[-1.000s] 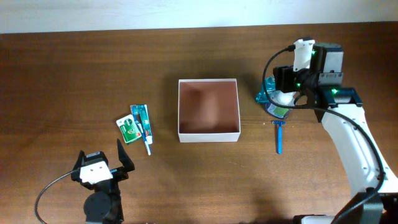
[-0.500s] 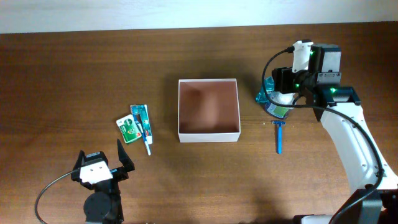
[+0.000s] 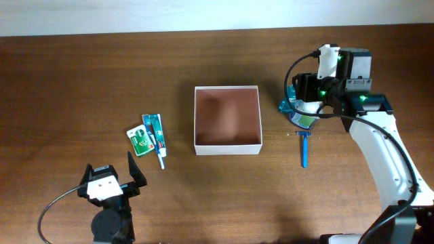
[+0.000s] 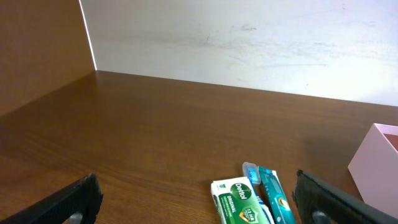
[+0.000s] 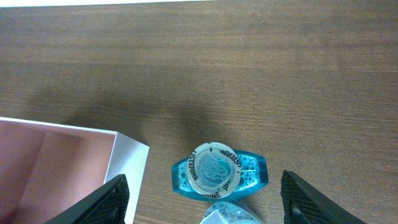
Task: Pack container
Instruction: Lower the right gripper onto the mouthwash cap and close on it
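Overhead view: the square shallow cardboard container with white walls and a pinkish-brown floor [image 3: 228, 148] sits mid-table with nothing in it, so I judge the packing not yet begun.

Right gripper [image 3: 306, 96]: it hangs over the upright teal translucent mouthwash bottle with the round printed cap [image 5: 214, 169], just off the container's right wall. The right wrist view shows its jaws spread wide to either side of the bottle, with clear wood between each finger and the teal shoulders. They hold nothing.

Left gripper [image 3: 112, 173]: parked near the front edge, jaws fully apart and empty. It faces the green-and-white Dettol soap packet [image 3: 140, 141] and the teal tube [image 3: 154, 130] near it.

Hazards, as I judge them:
- The bottle lies low in the wrist picture, not centred between the fingers. Closing now could catch only its edge and topple it or squeeze it out sideways.
- The smooth, tapered plastic may slip in a pinch taken too high, near the cap.
- One finger stands close to the container's corner. A careless descent could nudge the light cardboard out of place.
- A low carry may clip the rim.
- The blue plastic razor [image 3: 304, 149] lies just beside the bottle, and a falling bottle could scatter it.
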Tool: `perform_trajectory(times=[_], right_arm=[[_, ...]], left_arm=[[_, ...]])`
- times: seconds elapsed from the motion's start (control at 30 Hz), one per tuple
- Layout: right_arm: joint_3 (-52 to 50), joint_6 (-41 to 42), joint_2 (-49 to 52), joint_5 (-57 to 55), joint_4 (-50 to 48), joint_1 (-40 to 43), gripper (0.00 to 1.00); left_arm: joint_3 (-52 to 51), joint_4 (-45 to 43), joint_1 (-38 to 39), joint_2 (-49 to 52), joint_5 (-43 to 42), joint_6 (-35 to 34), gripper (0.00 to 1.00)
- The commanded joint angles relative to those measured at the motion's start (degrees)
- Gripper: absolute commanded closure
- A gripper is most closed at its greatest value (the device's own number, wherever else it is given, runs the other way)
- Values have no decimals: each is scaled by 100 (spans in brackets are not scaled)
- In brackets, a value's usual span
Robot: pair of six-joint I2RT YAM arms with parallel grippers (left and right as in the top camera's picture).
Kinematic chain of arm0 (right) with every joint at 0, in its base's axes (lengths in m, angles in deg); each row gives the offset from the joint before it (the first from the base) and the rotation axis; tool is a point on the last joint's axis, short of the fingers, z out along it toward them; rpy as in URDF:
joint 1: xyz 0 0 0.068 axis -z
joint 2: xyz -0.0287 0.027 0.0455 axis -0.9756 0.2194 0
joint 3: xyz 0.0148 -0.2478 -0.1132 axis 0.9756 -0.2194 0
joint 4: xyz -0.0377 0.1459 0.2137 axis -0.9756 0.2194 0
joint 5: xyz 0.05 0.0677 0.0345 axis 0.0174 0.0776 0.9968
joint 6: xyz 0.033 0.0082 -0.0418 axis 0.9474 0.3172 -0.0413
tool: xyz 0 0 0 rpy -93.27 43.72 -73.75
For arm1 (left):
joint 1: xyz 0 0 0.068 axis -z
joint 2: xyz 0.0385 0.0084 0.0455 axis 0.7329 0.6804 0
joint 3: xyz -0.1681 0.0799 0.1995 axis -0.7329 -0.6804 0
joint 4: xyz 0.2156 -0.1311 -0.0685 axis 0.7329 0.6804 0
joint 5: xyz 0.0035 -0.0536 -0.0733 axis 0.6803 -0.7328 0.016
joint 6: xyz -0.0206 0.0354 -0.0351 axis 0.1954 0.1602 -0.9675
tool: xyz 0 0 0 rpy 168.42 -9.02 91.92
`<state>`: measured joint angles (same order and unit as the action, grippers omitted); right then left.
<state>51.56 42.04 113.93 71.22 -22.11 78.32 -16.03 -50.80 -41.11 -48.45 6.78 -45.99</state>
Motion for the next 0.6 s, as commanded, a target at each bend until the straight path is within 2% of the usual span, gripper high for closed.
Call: perform_trajectory(times=[0.0,0.17,0.57], right_arm=[[74,-306,236,55,4,-155,31],[76,-610,330,-968,-4,-468,31],[74,-789,385,-1834,-260,-511,32]], left_arm=[[-70,-20,-28,-33,-22,105,1],[-68,-20,-28,-33,-22,105,1],[-68,-20,-28,-33,-22,105,1]])
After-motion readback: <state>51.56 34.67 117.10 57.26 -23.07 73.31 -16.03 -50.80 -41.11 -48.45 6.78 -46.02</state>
